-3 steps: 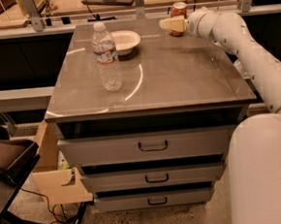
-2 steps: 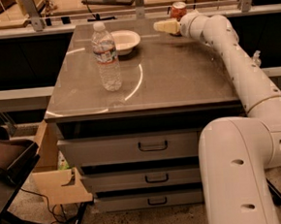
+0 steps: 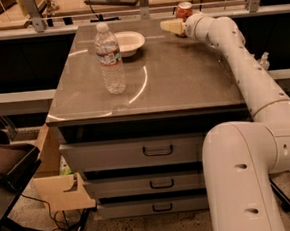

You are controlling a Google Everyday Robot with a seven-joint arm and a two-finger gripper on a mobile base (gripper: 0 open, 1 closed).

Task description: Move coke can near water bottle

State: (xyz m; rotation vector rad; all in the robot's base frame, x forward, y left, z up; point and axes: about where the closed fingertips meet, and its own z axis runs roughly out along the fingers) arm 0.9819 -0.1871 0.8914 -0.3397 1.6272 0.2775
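One camera view takes in everything, and the water bottle (image 3: 109, 60) serves as the marker: it stands upright on the grey table (image 3: 192, 83), toward the near left part of the top. Beyond the bottle and slightly to its right sits a white bowl (image 3: 128, 40), close by but not touching. Well apart from the bottle, far to its right and farther back, the coke can (image 3: 184, 9) stands upright at the table's far edge, its long axis vertical. The gripper (image 3: 171, 27) hovers just in front of the can on the bottle's side, its pale tip pointing back toward the bottle. Whether it is open or closed cannot be told, and it does not look to be holding anything. The can lies right at the fingers, so I judge the single arm need not turn toward the can before any grasp
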